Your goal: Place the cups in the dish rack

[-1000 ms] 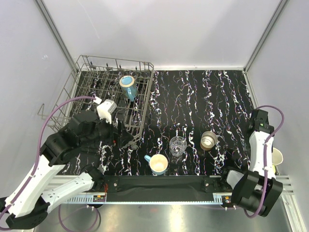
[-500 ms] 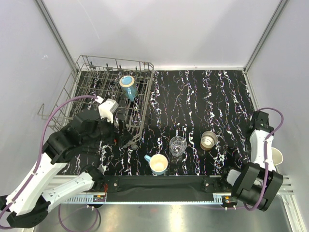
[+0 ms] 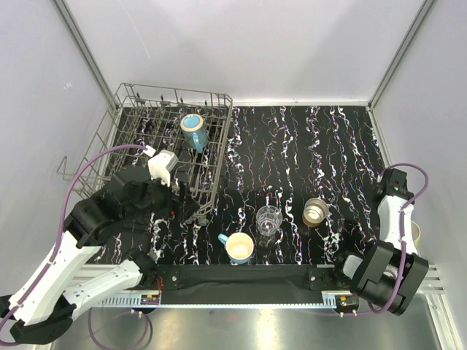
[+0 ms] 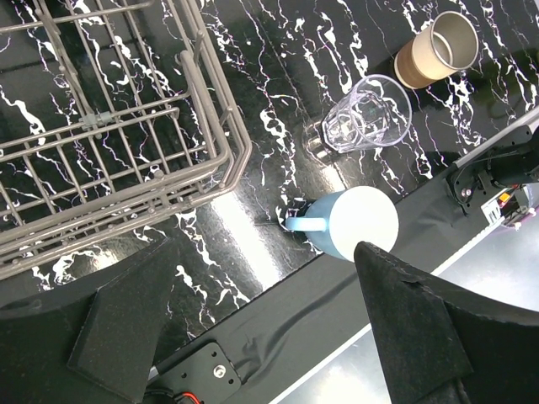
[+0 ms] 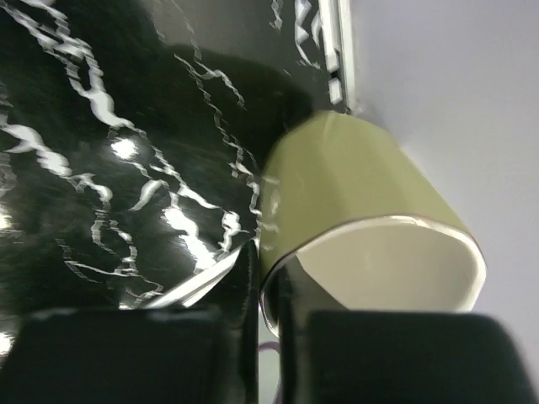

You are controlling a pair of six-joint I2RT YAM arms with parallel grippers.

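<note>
Teal mug [image 3: 193, 131] sits in dish rack [image 3: 124, 117]. Light-blue mug [image 4: 349, 223], tumbler [image 4: 366, 118] and metal cup [image 4: 438, 46] stand on worktop [image 3: 321, 138], right of rack.

Left tool [image 4: 261, 252]: spread wide, empty, above rack's near corner. I judge light-blue mug next.

Risk: finger clips rack wire or nearby tumbler.

Right tool [image 5: 269, 316]: fingers near together, pale cup [image 5: 362, 219] rim in slit. Clamped or not, I cannot tell. Only right wrist view shows this; only top view shows teal mug.
</note>
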